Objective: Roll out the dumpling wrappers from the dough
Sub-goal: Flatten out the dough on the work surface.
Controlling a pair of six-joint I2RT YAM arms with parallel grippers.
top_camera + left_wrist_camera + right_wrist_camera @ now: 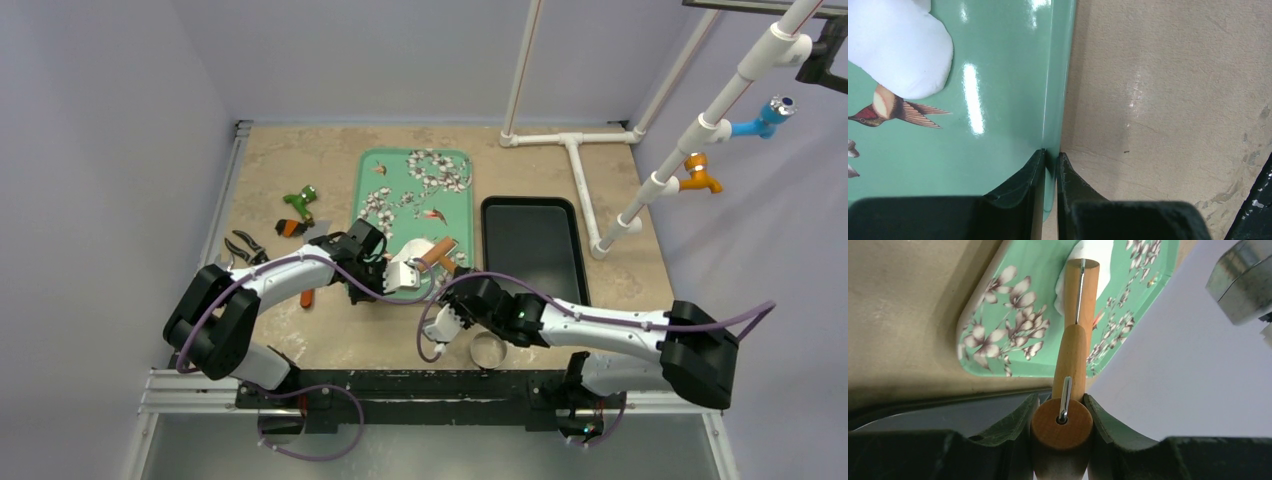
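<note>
The left tool (1050,157) pinched the rim of the green tray (998,150); the right tool (1060,401) gripped the rolling pin (1070,355) by its handle, roller over the dough (895,47).

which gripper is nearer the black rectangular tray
Right. The right gripper, shut on the wooden rolling pin, is left of the black rectangular tray; the left gripper pinches the rim of the green floral tray, farther left.

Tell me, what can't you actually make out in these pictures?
- The dough: full outline unknown. The rolling pin covers part of it in the top and right wrist views; the left wrist view's frame edge cuts it off.
- Metal ring, top view: partly under the right arm.
- Small tools left of the green tray, top view: partly under the left arm.
</note>
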